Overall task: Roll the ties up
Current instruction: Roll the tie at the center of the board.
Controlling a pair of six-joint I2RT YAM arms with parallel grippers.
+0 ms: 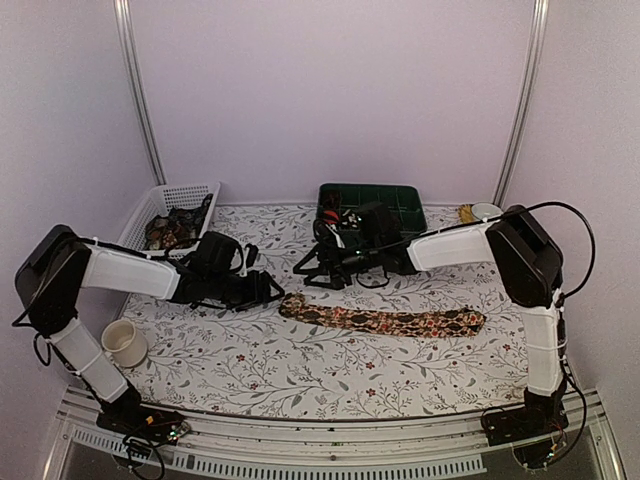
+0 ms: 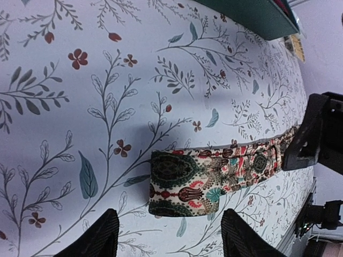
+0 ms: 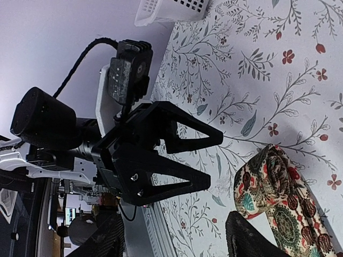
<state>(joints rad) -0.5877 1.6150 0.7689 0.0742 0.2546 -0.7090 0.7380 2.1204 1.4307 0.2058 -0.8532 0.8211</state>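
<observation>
Left pincer (image 1: 274,290) gapes empty just beside the folded end of the tie (image 1: 385,320); right pincer (image 1: 303,274), also spread, hovers near.

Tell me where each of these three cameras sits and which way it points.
Top camera: fixed above and behind the arms, looking down at the table; both arms show whole, left gripper and right gripper near the tie.
Left wrist camera: on the left arm, looking down at the tie's folded end; its own fingers show at the bottom.
Right wrist camera: on the right arm, facing the left gripper across the table; its own fingers show at the bottom.
Shared: both wrist views catch that same tie end.
</observation>
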